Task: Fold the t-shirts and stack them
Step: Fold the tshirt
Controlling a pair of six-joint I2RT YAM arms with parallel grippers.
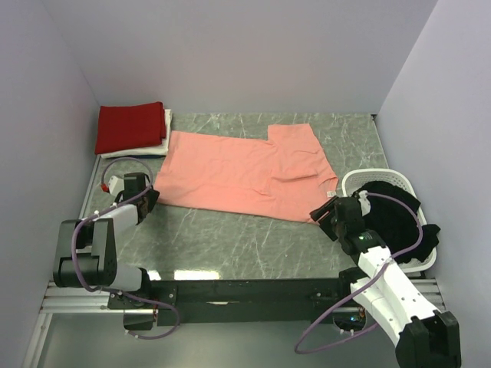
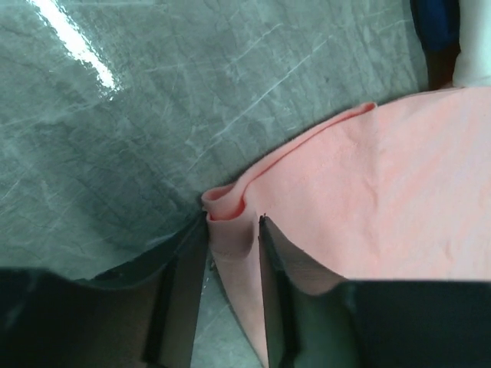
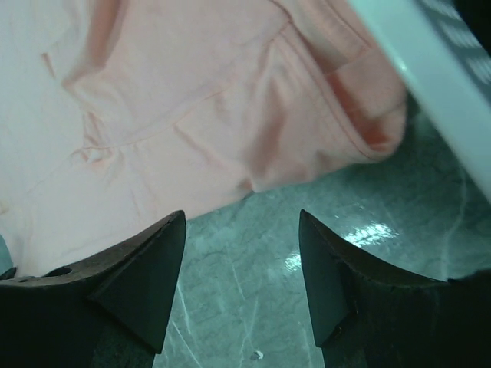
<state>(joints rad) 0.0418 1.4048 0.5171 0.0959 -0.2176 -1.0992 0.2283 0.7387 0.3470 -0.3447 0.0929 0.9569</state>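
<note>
A salmon-pink t-shirt (image 1: 245, 167) lies spread across the middle of the table. My left gripper (image 1: 148, 195) is closing on the shirt's near left corner (image 2: 230, 230), the cloth between its jaws. My right gripper (image 1: 325, 216) is open and empty just before the shirt's near right edge (image 3: 253, 138), over bare table. A folded deep red t-shirt (image 1: 130, 126) lies on a folded white t-shirt (image 1: 157, 146) at the back left. A black t-shirt (image 1: 391, 207) fills the white basket (image 1: 349, 182) at the right.
The table (image 1: 230, 238) is grey-green marble, walled at the back and both sides. The basket's white rim (image 3: 430, 84) stands close to the right of my right gripper. A black rail (image 1: 245, 291) runs along the near edge.
</note>
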